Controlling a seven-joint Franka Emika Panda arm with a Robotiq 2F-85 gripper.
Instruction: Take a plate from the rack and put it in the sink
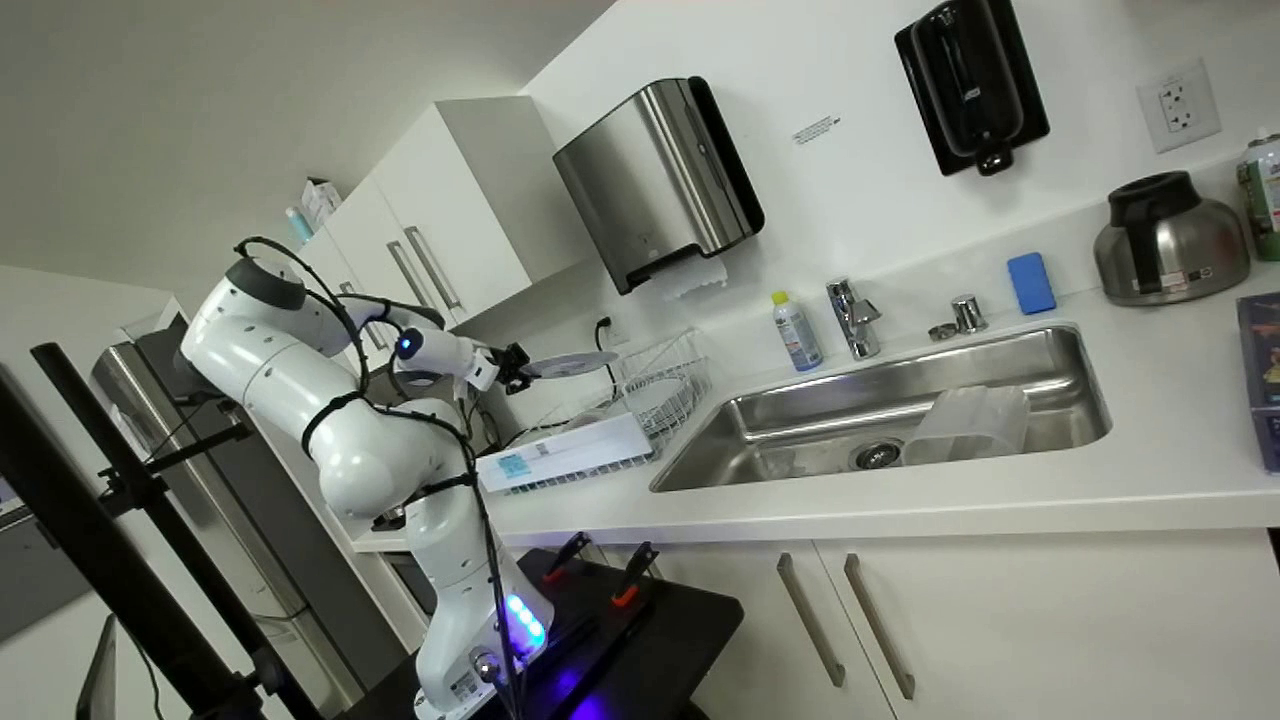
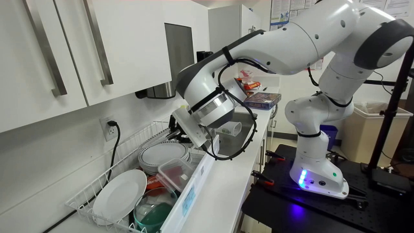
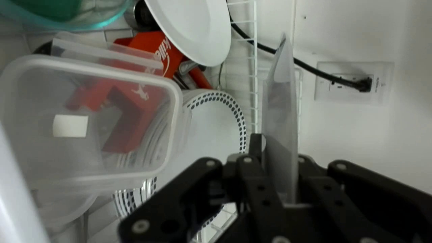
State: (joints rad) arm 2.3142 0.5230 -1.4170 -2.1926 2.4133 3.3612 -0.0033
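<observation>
Counter (image 1: 1180, 430) by a white wall (image 1: 820, 210) bears the rack (image 1: 680, 400), the gripper (image 1: 522, 370) pinching a plate (image 1: 578, 365) above.

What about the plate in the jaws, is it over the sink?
No, in an exterior view the plate gripped by the jaws is over the rack, off to one side of the sink.
</observation>
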